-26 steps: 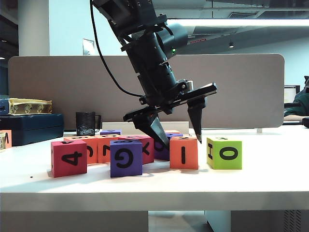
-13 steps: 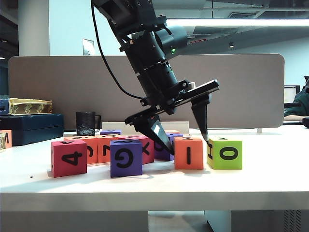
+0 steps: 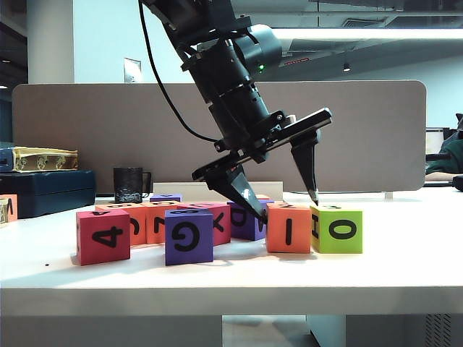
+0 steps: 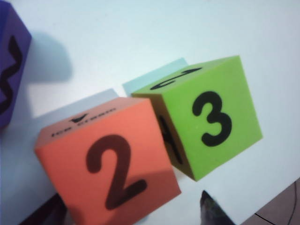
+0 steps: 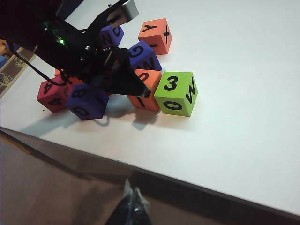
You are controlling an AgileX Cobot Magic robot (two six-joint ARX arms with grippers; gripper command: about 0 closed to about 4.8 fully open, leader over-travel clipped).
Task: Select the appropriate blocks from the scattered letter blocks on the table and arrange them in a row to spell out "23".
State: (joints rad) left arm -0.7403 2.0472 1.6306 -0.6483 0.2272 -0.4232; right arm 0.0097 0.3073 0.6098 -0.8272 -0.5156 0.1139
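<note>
The orange cube (image 3: 288,228) shows I to the exterior view and 2 on top (image 4: 110,164). It stands edge to edge with the lime-green cube (image 3: 336,229), whose top reads 3 (image 4: 211,117). My left gripper (image 3: 283,202) hangs open over the orange cube. One finger (image 3: 249,202) rests against the cube's side away from the green one. The other finger (image 4: 211,211) stands clear of the cube, near the seam between the two. My right gripper (image 5: 133,201) is shut, in front of the table's edge (image 5: 197,185).
A red cube marked 4 (image 3: 103,236) and a purple cube marked G (image 3: 189,236) stand at the front left, with more cubes (image 3: 155,220) behind them. A black mug (image 3: 129,184), a dark case (image 3: 47,191) and a grey partition (image 3: 376,137) lie at the back.
My left gripper has swung right, and the orange cube has slid right with it until it meets the lime-green cube. The right gripper has not moved.
</note>
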